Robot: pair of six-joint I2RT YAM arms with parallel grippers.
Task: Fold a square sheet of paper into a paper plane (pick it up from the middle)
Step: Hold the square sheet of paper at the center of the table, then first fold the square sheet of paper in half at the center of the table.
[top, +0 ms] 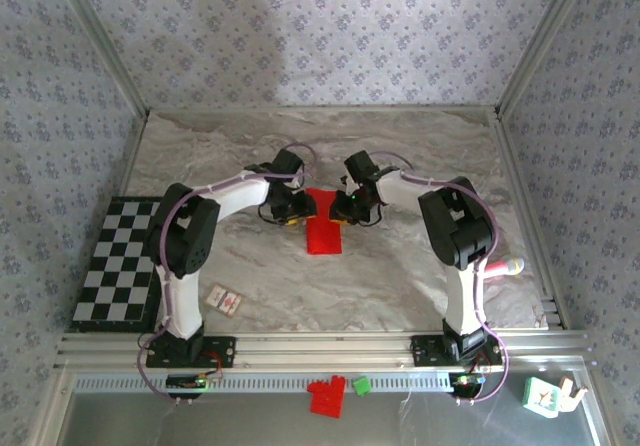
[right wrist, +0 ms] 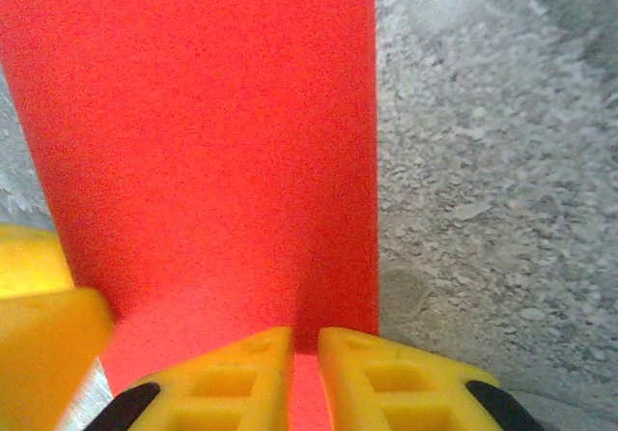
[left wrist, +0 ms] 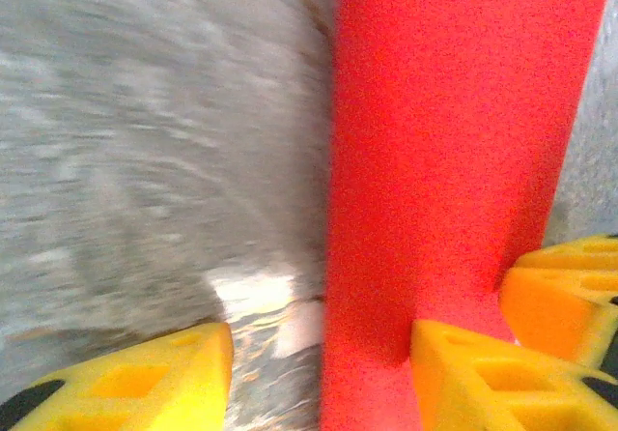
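The square sheet of paper [top: 324, 228], bright red and folded into a narrower oblong, lies flat on the marble table [top: 400, 286] between my two grippers. My left gripper [top: 292, 213] is open. In the left wrist view its yellow fingers [left wrist: 145, 383] stand wide apart astride the paper's [left wrist: 454, 141] left edge, the right one resting on the red. My right gripper [top: 349, 209] has its fingers [right wrist: 386, 378] almost together, tips down on the paper [right wrist: 212, 131] near its right edge. Red shows in the slit; I cannot tell whether paper is pinched.
A chessboard [top: 115, 261] lies at the left and a small white card [top: 226, 301] near the left arm's base. A pink and yellow object [top: 505, 266] sits by the right arm. A red brick block [top: 327, 396], green brick [top: 362, 386] and white toy [top: 545, 394] lie below the rail.
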